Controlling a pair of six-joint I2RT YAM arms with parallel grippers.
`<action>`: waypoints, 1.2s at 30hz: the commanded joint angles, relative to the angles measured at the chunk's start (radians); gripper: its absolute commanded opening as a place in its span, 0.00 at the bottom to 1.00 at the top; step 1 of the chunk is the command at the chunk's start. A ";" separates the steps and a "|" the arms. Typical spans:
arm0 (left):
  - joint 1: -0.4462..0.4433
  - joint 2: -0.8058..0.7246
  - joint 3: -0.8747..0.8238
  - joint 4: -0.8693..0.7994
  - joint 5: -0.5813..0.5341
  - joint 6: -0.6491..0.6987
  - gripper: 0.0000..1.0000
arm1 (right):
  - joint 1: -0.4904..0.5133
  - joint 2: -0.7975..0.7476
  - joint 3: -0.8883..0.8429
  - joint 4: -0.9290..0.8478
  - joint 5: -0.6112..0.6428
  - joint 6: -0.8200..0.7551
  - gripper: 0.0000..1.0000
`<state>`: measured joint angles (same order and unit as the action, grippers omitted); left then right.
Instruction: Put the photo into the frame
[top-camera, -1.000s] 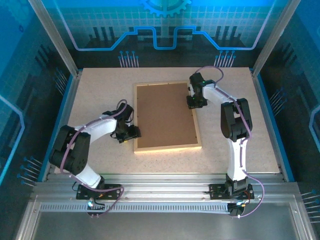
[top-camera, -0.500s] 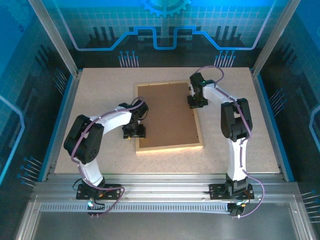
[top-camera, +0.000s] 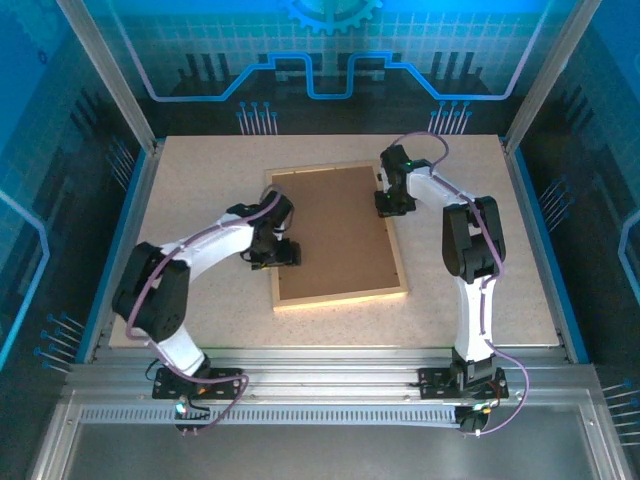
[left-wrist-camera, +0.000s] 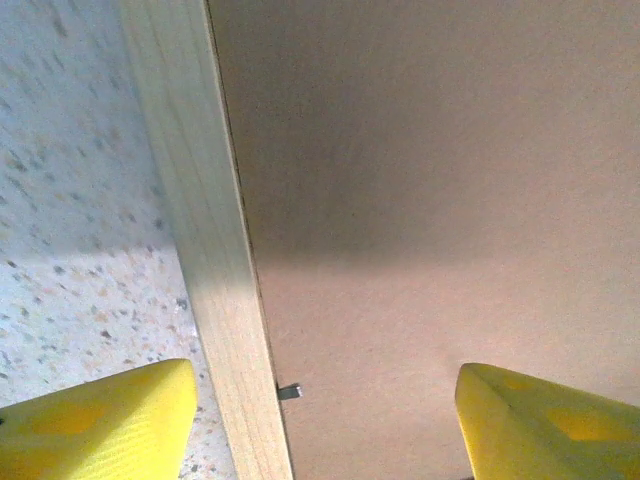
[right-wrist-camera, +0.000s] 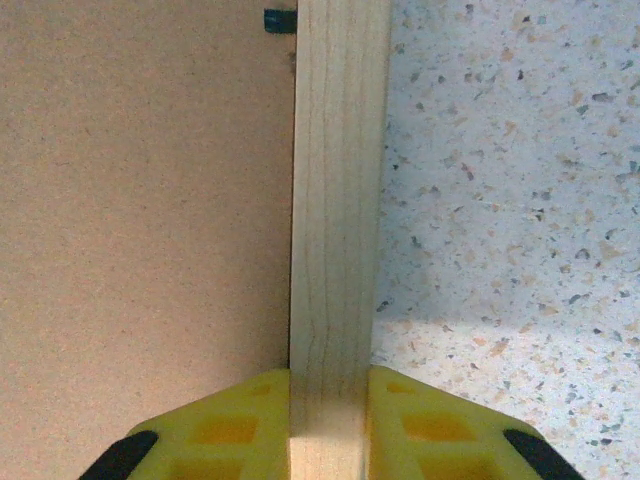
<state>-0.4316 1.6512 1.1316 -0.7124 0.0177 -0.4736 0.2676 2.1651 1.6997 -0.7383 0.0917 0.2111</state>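
The light wood frame (top-camera: 340, 297) lies face down on the table with the brown backing board (top-camera: 340, 225) set inside it. The photo is hidden. My left gripper (top-camera: 283, 255) hovers open over the frame's left rail (left-wrist-camera: 215, 250); one yellow finger (left-wrist-camera: 110, 420) is over the table and the other over the backing board (left-wrist-camera: 430, 200). A small metal tab (left-wrist-camera: 289, 391) sticks out from the rail between them. My right gripper (top-camera: 390, 207) is shut on the frame's right rail (right-wrist-camera: 338, 200), its yellow pads (right-wrist-camera: 240, 425) pressed against both sides.
The speckled table (top-camera: 200, 190) has free room left, right and in front of the frame. Another dark tab (right-wrist-camera: 280, 20) sits at the inner edge of the right rail. Blue side walls and an aluminium rail border the table.
My left arm has swung right and away from me, from the table beside the frame's near-left corner to over the left rail, and its jaws have opened wider. The right gripper has stayed put.
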 joint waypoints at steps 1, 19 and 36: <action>0.073 -0.091 -0.048 0.071 0.042 -0.036 0.74 | 0.000 -0.042 -0.024 -0.035 -0.049 -0.011 0.23; 0.186 -0.103 -0.280 0.415 0.120 -0.168 0.99 | -0.057 -0.290 -0.268 0.023 -0.122 0.007 0.74; 0.186 0.083 -0.204 0.579 0.241 -0.181 0.97 | -0.016 -0.489 -0.662 0.190 -0.410 0.138 0.74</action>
<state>-0.2398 1.6722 0.8940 -0.2428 0.1589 -0.6468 0.2264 1.7302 1.0763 -0.5842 -0.2226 0.3069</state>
